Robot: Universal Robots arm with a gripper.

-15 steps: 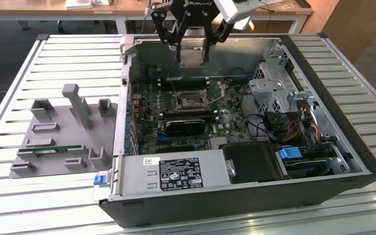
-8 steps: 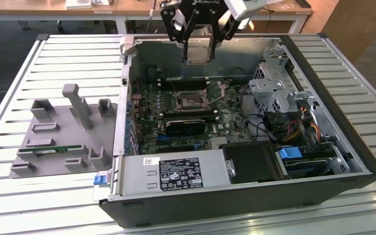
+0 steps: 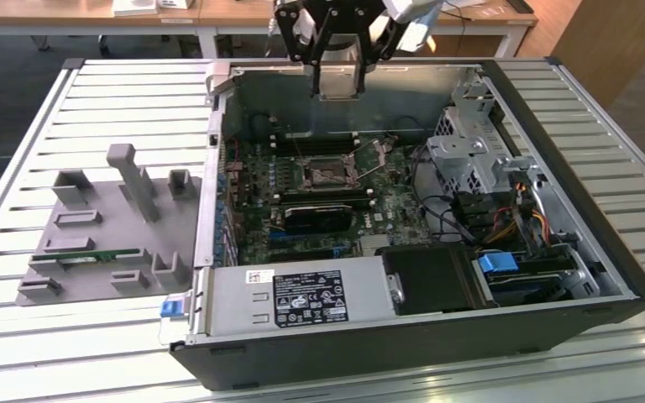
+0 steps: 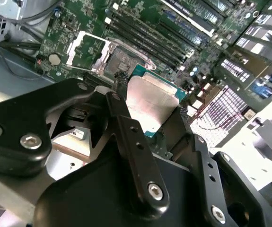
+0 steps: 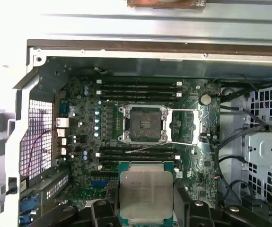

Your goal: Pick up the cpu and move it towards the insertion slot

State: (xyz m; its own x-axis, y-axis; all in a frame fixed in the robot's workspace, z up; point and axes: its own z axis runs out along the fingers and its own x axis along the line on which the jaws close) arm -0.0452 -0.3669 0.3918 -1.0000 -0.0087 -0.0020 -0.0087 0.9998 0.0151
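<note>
We are seeing the black fingers [image 4: 121,101] clamping the cpu [image 5: 146,190] by its edges, its silvery face showing between them in both wrist views. The gripper [image 3: 338,71] is hovering over the open computer case [image 3: 569,168], above the motherboard's insertion slot [image 5: 142,124].

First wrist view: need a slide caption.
Gripper holds the square silvery cpu above the green motherboard, short of the open metal-framed insertion slot.

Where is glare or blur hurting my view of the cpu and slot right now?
First wrist view: washed-out glare outside the case; cpu and slot evenly lit. Second wrist view: cpu face shines, the gripper looks soft. Exterior view: slot dim.
</note>
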